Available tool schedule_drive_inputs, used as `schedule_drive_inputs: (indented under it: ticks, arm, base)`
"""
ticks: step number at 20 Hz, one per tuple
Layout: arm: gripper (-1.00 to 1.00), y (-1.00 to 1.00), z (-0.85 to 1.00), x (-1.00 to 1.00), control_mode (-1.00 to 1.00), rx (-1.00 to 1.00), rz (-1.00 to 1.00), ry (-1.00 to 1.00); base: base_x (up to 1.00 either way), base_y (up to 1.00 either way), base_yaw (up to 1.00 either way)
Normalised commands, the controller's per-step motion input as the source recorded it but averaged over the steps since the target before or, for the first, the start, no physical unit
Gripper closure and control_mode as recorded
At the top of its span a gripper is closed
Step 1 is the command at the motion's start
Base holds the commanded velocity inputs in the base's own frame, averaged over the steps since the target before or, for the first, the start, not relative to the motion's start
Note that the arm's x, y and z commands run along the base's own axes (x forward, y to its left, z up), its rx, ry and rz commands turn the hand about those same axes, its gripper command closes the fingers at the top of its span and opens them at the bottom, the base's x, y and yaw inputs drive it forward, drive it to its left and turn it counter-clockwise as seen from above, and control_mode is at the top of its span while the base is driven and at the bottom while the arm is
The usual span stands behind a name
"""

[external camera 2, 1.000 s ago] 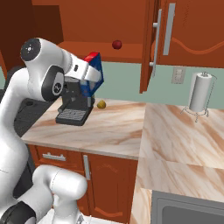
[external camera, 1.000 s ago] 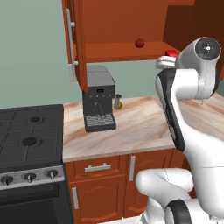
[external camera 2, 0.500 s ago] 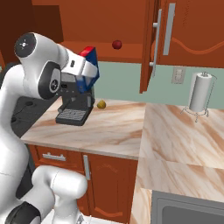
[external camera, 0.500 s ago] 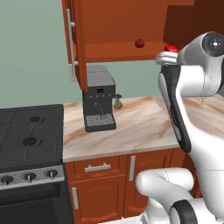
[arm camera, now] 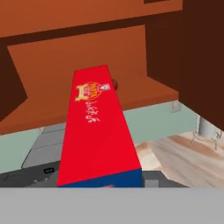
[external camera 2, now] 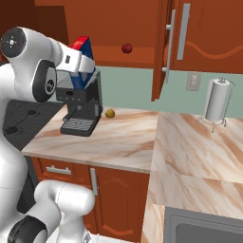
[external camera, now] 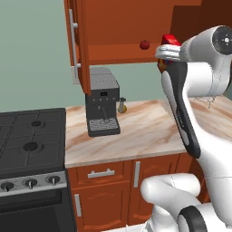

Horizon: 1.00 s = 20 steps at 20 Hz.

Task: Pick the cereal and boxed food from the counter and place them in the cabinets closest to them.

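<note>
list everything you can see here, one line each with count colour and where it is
box: 1, red top with blue sides, held up in front of the open cabinet
cabinet: 1 open, reddish-brown, on the wall above the counter
small round item: 1, dark red, on the cabinet shelf
coffee machine: 1, grey and black, on the counter under the cabinet
small round object: 1, yellowish, on the counter beside the coffee machine
paper towel roll: 1, white on a wire stand, at the counter's far right
stove: 1, black, left of the counter
counter: 1, beige marble
gripper: 1, shut on the box
</note>
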Motion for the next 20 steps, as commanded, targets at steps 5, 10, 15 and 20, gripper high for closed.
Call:
schedule_drive_inputs:
  ticks: [5,10,15,20]
  arm:
    - [1.00,0.14,0.18,-0.09,-1.00,-0.01,0.04,-0.05]
    - [1.00,0.07,0.00,0.04,-1.00,0.00,-0.01,0.00]
    - [1.00,0.32,0.03,0.20,-1.00,0.00,-0.05,0.00]
    - [1.00,0.15,0.11,0.24,-1.00,0.00,-0.03,0.00]
  base:
    - [0.00,0.00,0.00]
    - [0.00,0.00,0.00]
    - [0.00,0.00,0.00]
    - [0.00,0.00,0.00]
